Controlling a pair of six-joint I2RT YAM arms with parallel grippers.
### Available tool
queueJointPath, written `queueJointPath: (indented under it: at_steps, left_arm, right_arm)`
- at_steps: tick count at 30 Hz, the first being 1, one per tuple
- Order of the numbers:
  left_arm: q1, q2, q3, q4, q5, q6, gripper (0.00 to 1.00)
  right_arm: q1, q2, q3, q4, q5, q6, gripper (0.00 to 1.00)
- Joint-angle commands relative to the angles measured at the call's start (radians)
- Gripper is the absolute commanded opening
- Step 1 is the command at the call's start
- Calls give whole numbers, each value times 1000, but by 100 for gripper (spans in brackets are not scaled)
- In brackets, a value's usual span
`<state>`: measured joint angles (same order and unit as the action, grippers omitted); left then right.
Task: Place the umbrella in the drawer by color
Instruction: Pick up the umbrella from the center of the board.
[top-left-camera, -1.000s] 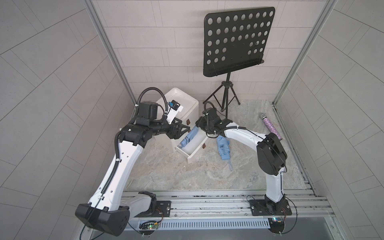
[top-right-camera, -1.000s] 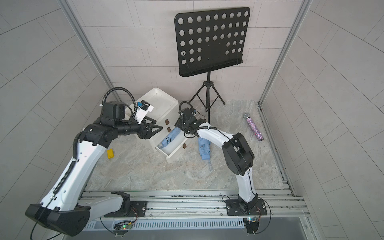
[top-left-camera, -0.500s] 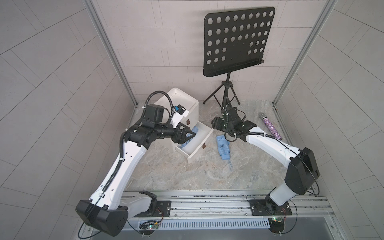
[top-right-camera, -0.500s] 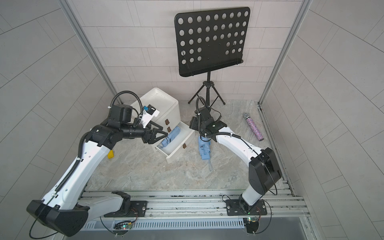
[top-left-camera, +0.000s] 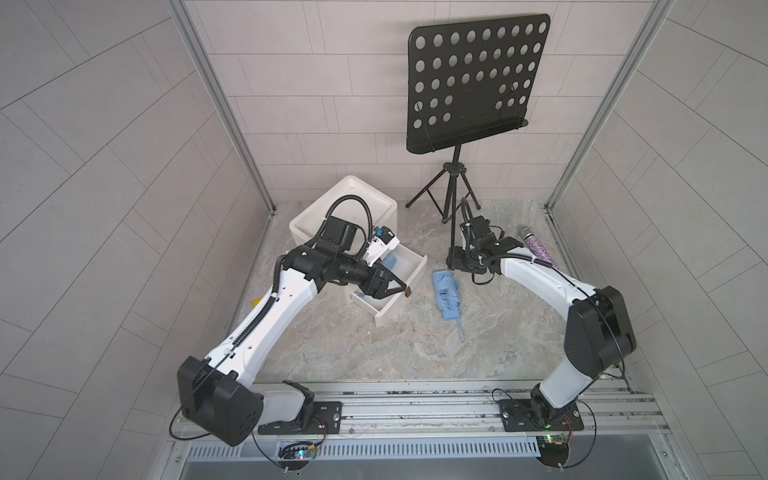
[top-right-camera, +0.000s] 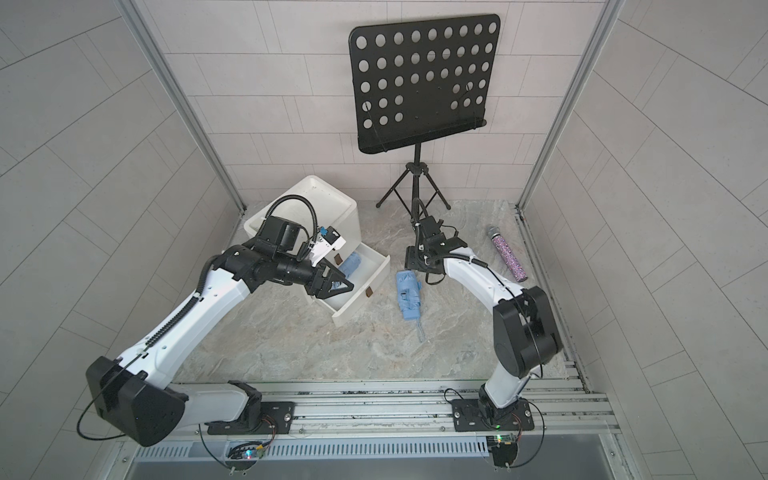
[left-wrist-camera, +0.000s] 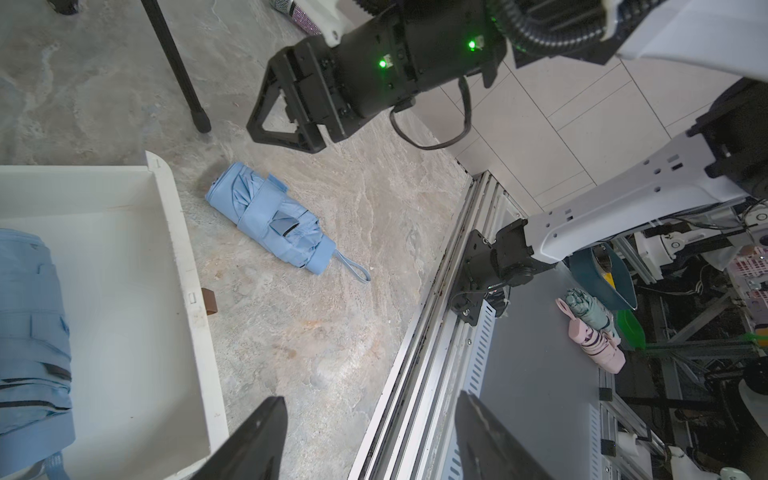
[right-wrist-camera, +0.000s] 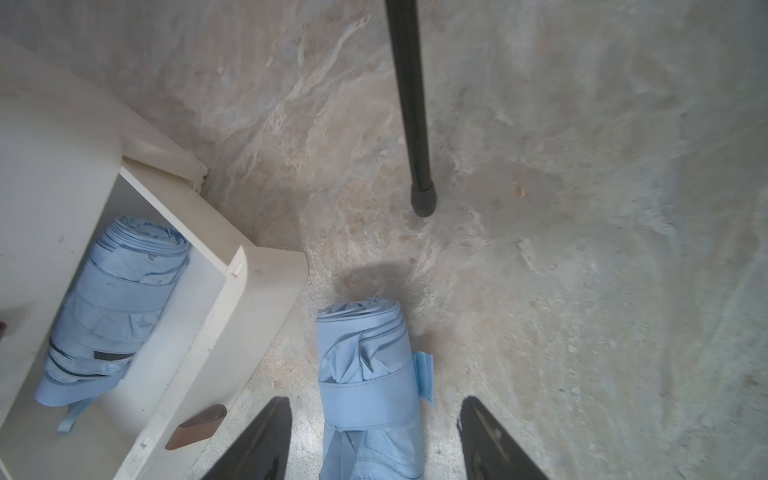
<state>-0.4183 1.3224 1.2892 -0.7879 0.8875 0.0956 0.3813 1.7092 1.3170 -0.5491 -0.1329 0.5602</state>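
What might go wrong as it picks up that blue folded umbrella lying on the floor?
The right gripper hangs open over the light blue folded umbrella near the black music stand's leg; a swing might knock the stand.
The left gripper hovers open by the open white drawer, so the arms might collide there.
A second blue umbrella already lies in the drawer, leaving less room.

no readable text, labels or numbers anywhere
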Motion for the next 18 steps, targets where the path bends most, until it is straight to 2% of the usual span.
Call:
queueJointPath:
  at_steps: [1,18]
  left_arm:
    - [-4,3,-11,-19,2,25,71]
    - [-4,-6,-42,-3,-22,33,71]
  right_arm:
    - [6,66,33,-87,-81,-78,67]
    - [44,218,90,-97,-82,-86,69]
